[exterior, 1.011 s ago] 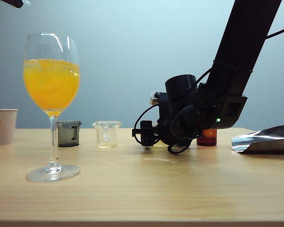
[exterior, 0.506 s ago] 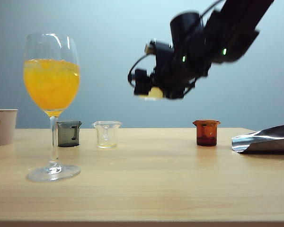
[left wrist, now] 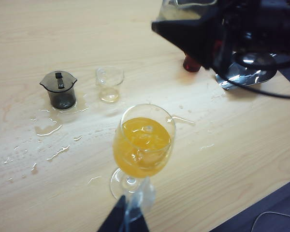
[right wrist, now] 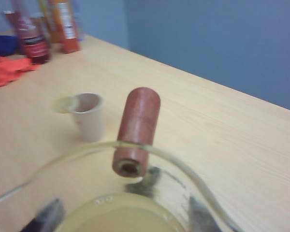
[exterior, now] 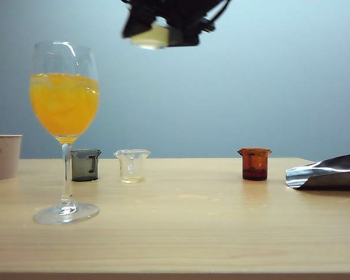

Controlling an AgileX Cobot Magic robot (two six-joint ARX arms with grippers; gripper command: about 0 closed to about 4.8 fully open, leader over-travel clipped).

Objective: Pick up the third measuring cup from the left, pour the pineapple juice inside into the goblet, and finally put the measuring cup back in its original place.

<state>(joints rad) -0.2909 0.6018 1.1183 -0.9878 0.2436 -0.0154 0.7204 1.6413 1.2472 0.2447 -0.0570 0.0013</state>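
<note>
While right gripper (exterior: 163,26) clamps third measuring cup (exterior: 150,38) at top centre of exterior view, we judge height chosen to clear goblet (exterior: 64,128) rim, left. Pineapple juice (right wrist: 116,215) unpoured. Left gripper (left wrist: 125,220): shut, whether empty indiscernible.

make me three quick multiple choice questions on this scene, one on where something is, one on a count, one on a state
1. Where is the third measuring cup?
A. on the table beside the goblet
B. held high above the table by the right gripper
C. inside the paper cup

2. How many small cups stand on the table in the exterior view, leaving out the goblet and the paper cup?
A. one
B. three
C. five

3. What state is the goblet in?
A. upright, holding orange drink
C. tipped on its side
B. upright and empty

Answers: 1 B, the cup hangs at the top of the exterior view in the dark gripper. 2 B, grey, clear and amber cups stand there. 3 A, its bowl is partly filled with orange.
</note>
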